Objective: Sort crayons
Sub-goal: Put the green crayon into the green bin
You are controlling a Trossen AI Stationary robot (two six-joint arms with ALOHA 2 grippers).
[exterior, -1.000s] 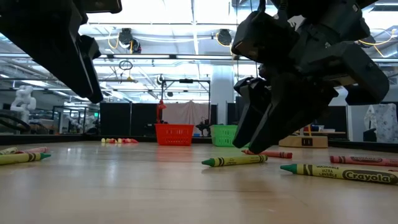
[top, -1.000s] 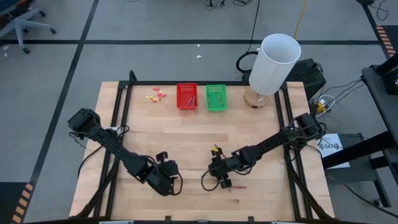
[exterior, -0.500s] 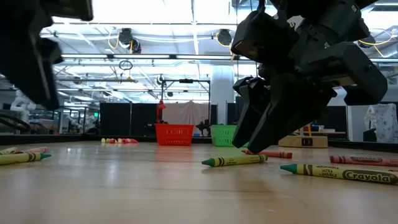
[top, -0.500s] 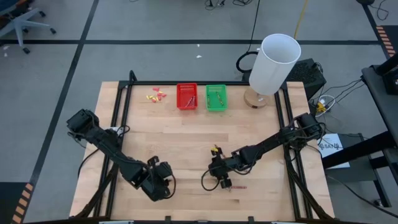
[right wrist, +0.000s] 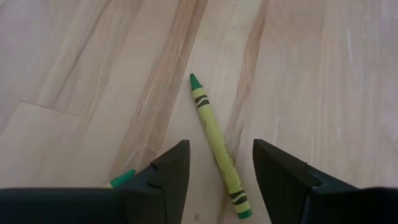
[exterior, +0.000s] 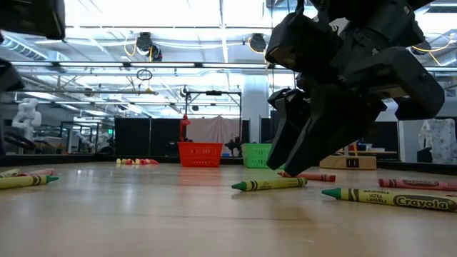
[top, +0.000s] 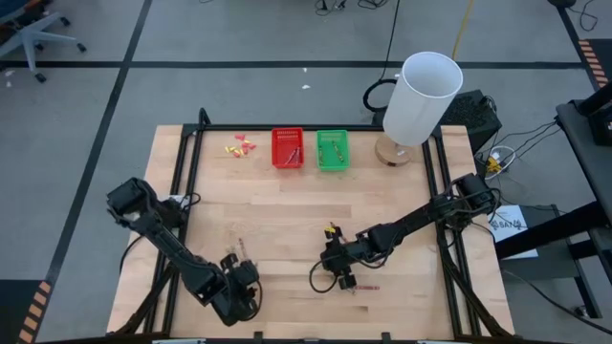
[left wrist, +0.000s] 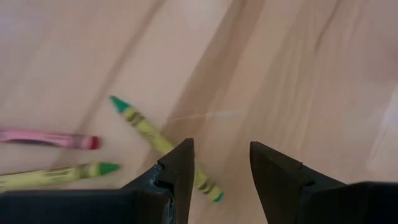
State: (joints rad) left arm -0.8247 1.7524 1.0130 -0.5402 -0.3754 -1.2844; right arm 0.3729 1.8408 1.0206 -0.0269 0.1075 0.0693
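Pale wood table [top: 287, 210], slim paper-wrapped green and red crayons [right wrist: 216, 144] beneath two parted, empty tools.

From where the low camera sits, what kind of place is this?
Probably a robotics lab or workshop. Behind the wooden table runs a big hall with ceiling strip lights, and a white robot figure stands at the far left.

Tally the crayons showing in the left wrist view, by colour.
Green crayons: 2
Red crayon: 1
Total: 3
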